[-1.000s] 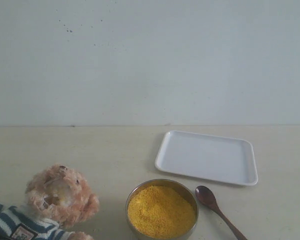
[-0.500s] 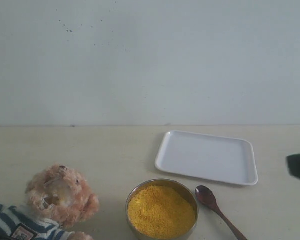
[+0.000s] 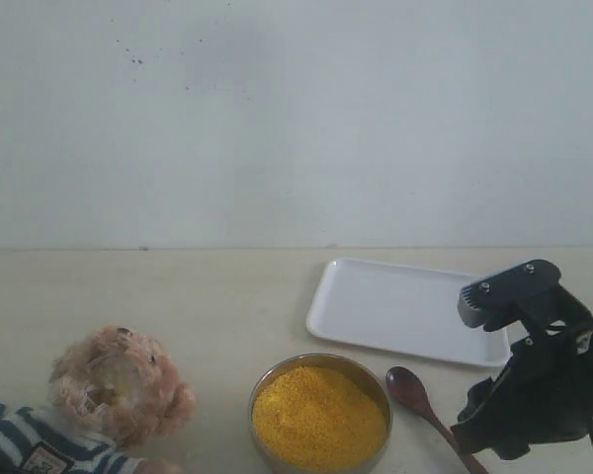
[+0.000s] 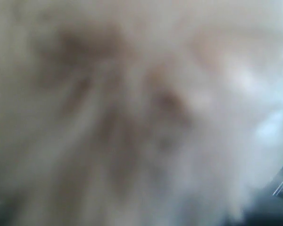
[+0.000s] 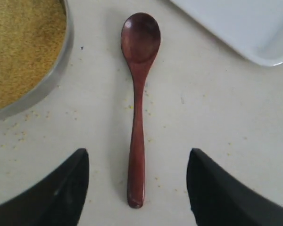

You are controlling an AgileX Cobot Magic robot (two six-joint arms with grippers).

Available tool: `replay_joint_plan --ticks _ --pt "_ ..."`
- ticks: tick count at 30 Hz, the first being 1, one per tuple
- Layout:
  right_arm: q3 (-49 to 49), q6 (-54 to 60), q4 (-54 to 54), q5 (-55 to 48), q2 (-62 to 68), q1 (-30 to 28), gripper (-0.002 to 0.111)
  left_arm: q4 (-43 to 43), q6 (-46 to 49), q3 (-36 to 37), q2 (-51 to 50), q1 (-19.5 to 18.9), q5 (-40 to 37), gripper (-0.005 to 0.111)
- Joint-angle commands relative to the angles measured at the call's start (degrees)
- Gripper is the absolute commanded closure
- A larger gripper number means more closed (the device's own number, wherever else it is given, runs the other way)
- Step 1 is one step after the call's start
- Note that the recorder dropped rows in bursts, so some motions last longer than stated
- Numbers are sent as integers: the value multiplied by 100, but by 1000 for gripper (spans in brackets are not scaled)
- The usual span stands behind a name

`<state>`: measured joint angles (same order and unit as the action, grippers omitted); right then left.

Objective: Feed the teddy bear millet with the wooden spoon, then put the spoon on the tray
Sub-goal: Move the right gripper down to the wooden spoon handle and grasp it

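The teddy bear lies at the lower left of the exterior view with its striped shirt at the frame's edge. Blurred light-brown fur of the teddy bear fills the left wrist view, and no left jaws show. The millet mounds in a round metal bowl. The wooden spoon lies flat on the table between the bowl and the tray. My right gripper is open above the spoon, one finger on each side of the handle's end, not touching it.
The black right arm covers a bit of the spoon's handle in the exterior view. The tray's corner and the bowl's rim lie close on either side of the spoon's head. Stray yellow grains dot the table around the handle.
The right arm has come in from the right edge and now hangs over the spoon's handle. The bear, bowl, spoon and tray stay where they were.
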<state>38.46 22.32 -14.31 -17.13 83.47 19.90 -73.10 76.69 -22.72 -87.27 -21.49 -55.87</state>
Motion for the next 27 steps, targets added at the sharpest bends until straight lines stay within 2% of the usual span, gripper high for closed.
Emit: replay_joint_plan --ticks 1,9,15,27 --pt "-16 10 -58 748 280 17 50 -49 37 9 -8 -13 -90 103" --pt "-939 -231 -94 2621 236 337 50 -49 37 9 -8 -13 -92 103" --pt "-977 -232 -30 2580 236 528 50 -49 37 9 -8 -13 -92 103" --pt "-977 16 -20 2514 434 526 50 -49 60 9 -8 -13 -87 103"
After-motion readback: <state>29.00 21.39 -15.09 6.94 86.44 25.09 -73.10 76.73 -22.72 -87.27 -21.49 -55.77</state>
